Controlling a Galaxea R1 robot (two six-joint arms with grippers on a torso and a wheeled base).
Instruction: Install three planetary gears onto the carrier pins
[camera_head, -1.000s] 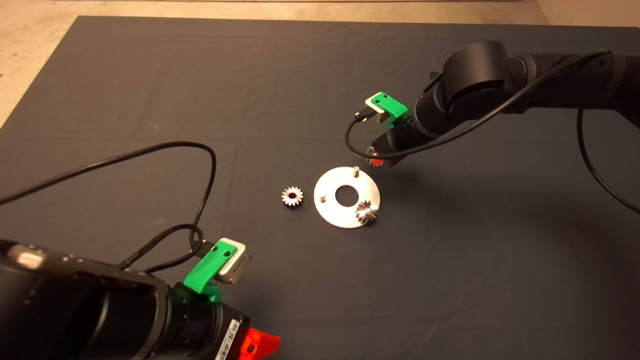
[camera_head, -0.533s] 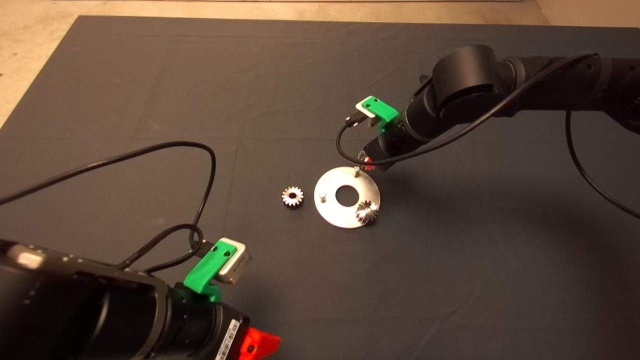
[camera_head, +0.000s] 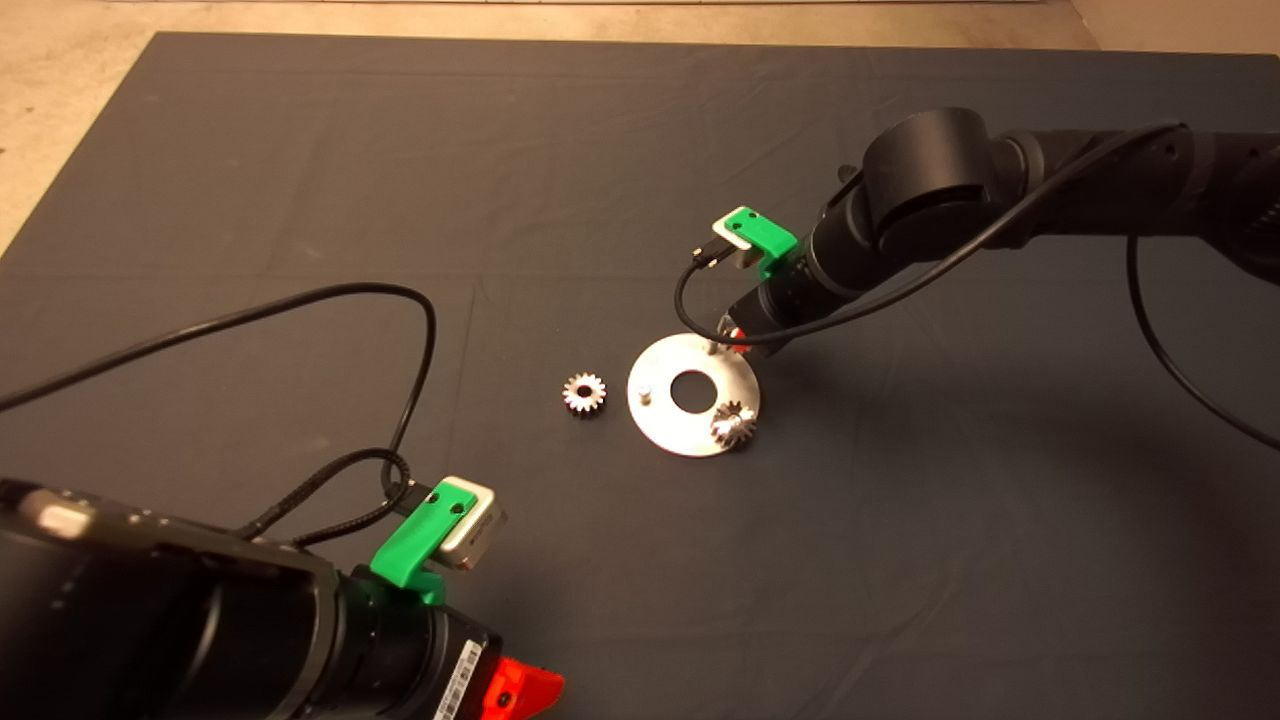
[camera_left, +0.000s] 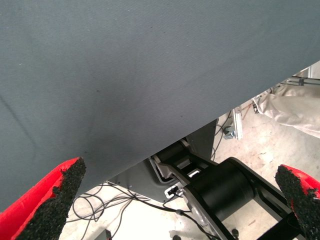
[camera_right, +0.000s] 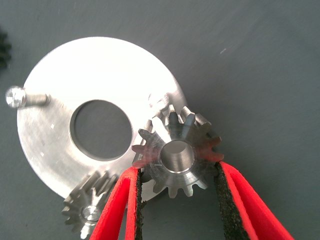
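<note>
The round silver disc (camera_head: 668, 420) lies mid-mat, and its carrier pins stand upright on it. One planetary gear (camera_head: 733, 424) sits on the near-right pin and shows as the seated gear (camera_right: 89, 209) in the right wrist view. The left pin (camera_head: 646, 392) is bare. A second gear (camera_head: 584, 392) lies loose on the mat left of the disc. My right gripper (camera_right: 176, 170) is shut on a third gear (camera_right: 176, 154), held just over the disc's far rim at the far pin (camera_head: 711, 346), which that gear largely hides. My left gripper (camera_left: 175, 200) is open and parked at the lower left.
A black cable (camera_head: 400, 300) loops over the mat between the left arm and the loose gear. The left wrist view shows the mat's edge and the robot's base (camera_left: 220, 185) on the floor beyond it.
My right gripper has moved slightly to the left with its gear, closer to the far pin. The left arm, the disc and the other two gears have not moved.
</note>
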